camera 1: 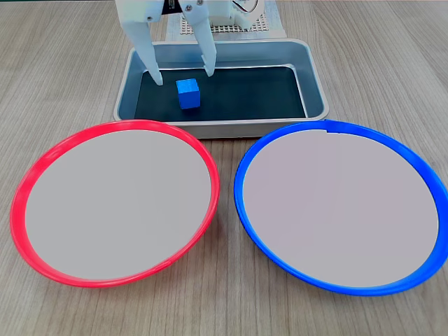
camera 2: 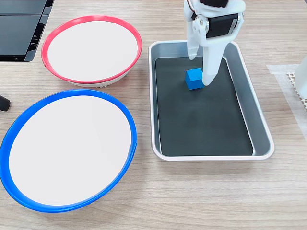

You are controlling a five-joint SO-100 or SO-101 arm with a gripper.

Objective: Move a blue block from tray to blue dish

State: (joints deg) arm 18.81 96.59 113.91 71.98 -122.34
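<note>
The blue block (camera 1: 188,94) (camera 2: 194,78) lies on the black floor of the grey metal tray (camera 1: 210,129) (camera 2: 152,96), toward the arm's end of it. My white gripper (camera 1: 184,75) (camera 2: 199,69) hangs open over the tray, its two fingers spread wider than the block, with the tips just behind the block in a fixed view. Nothing is held between the fingers. The blue dish (camera 1: 241,203) (camera 2: 125,120) with its pale centre sits empty on the wooden table beside the tray.
A red-rimmed dish (camera 1: 19,203) (camera 2: 48,40) of the same size stands next to the blue one, empty. A black flat object (camera 2: 19,28) lies at the table's corner, and a white mesh pad (camera 2: 292,76) sits by the arm's base.
</note>
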